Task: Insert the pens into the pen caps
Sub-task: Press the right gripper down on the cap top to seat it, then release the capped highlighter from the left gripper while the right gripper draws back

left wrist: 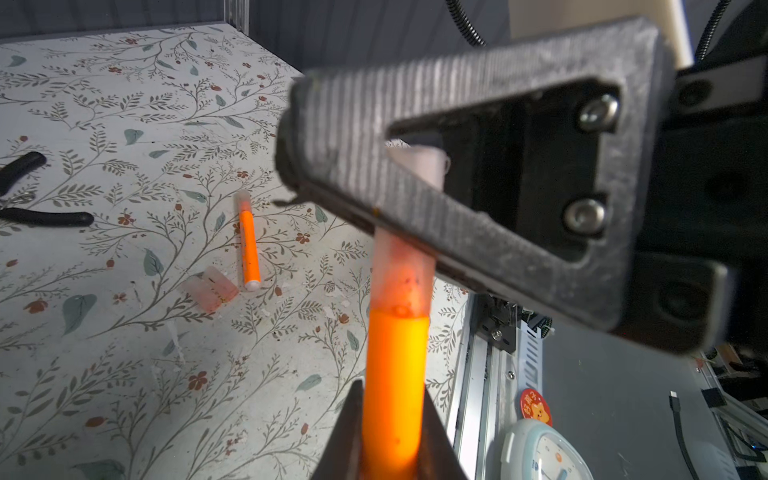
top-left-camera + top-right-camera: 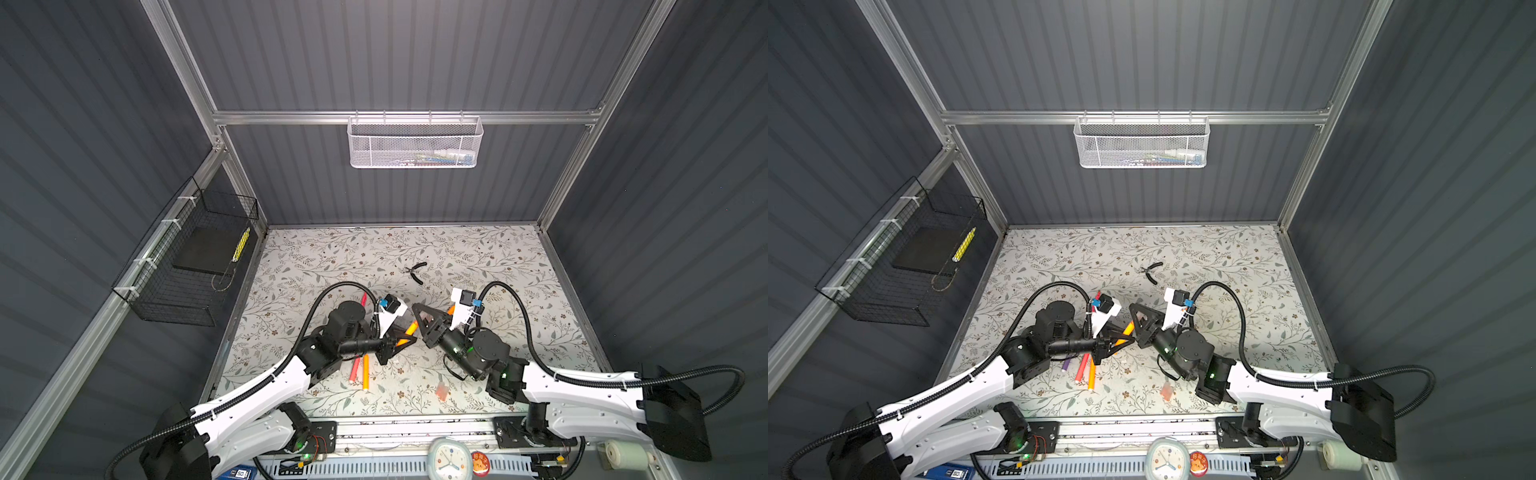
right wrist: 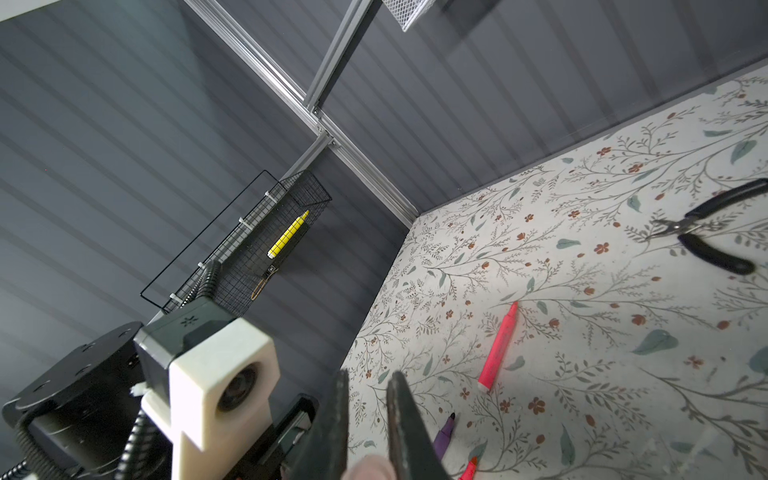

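The slim orange marker pen sticks out from the left hand, whose two dark fingers are pressed together on its barrel. In both top views it hangs slanted above the middle of the floral-patterned counter, between the two arms. Its tip end sits inside a short translucent pinkish cap, and the cap's rim meets the orange barrel. The right hand pinches that cap between its closed black fingers, and the cap's far end shows through the finger's triangular frame. No print can be made out on the pen or cap. On the counter beyond lies a second orange pen with a clear cap on it, and just beside it are two loose pinkish caps, touching each other. A pink-red pen and a purple pen lie near the left arm, and black-handled pliers lie farther back, with their handles spread. At the front rail stands a white rounded clock with numerals round its dial. Touching it is a round red badge with a cartoon figure and characters too blurred to read. A small blue box bears a label too small to read.
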### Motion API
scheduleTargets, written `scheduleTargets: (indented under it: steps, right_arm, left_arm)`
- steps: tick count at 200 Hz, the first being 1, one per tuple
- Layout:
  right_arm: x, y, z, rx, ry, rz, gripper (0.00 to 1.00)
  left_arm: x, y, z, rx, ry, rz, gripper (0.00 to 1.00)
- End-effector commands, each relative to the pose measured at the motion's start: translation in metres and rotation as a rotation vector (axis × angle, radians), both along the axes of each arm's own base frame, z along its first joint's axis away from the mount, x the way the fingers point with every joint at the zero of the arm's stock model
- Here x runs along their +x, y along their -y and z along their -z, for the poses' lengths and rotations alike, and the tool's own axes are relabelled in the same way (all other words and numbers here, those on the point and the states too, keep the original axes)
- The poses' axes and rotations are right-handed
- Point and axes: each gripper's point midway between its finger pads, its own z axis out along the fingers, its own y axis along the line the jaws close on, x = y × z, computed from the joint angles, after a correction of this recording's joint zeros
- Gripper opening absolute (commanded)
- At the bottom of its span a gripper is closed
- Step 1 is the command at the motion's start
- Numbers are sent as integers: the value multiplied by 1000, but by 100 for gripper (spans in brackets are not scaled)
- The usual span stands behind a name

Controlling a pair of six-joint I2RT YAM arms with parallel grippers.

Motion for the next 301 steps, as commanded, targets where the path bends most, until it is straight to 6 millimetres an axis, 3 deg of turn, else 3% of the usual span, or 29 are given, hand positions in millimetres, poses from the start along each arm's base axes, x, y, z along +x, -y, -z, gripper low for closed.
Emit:
scheduleTargets:
  steps: [1,12,20,49,89,121,145,165,192,205,221,226,261,301]
  right_arm:
    - [-58,-32,91,-233,-259,-214,0]
    - [-55,-33,94,-216,-280,-192,0]
    - [-65,-38,98,-239,-299,-202,0]
    - [-67,-43,97,-289,-306,-151,0]
    - [-59,-36,86,-262,-261,-105,0]
    - [-50,-29,84,-252,-245,-75,0]
    - [-42,-20,86,-232,-235,-48,0]
    - [-38,-12,87,-235,-236,-25,0]
    - [-36,1,93,-237,-249,8,0]
    - [-22,19,94,-204,-271,60,0]
    - [-14,37,104,-187,-305,97,0]
    - [-12,42,106,-181,-312,107,0]
    - [2,89,132,-189,-379,210,0]
    - [10,149,164,-203,-472,348,0]
  left_arm:
    - [128,-82,-73,-200,197,-735,0]
    - [129,-83,-70,-188,219,-761,0]
    - [128,-82,-67,-166,236,-776,0]
    - [115,-62,-68,-97,336,-786,0]
    - [112,-52,-68,-100,323,-731,0]
    - [94,-45,-68,-126,307,-626,0]
    - [83,-35,-55,-123,271,-542,0]
    - [81,-32,-43,-119,231,-529,23]
    - [80,-30,-29,-128,198,-527,72]
    - [79,-31,-23,-136,186,-531,84]
    - [79,-35,-21,-146,167,-546,91]
    - [79,-36,-20,-145,161,-554,99]
    - [75,-54,-16,-106,109,-619,99]
    - [86,-113,19,135,37,-907,99]
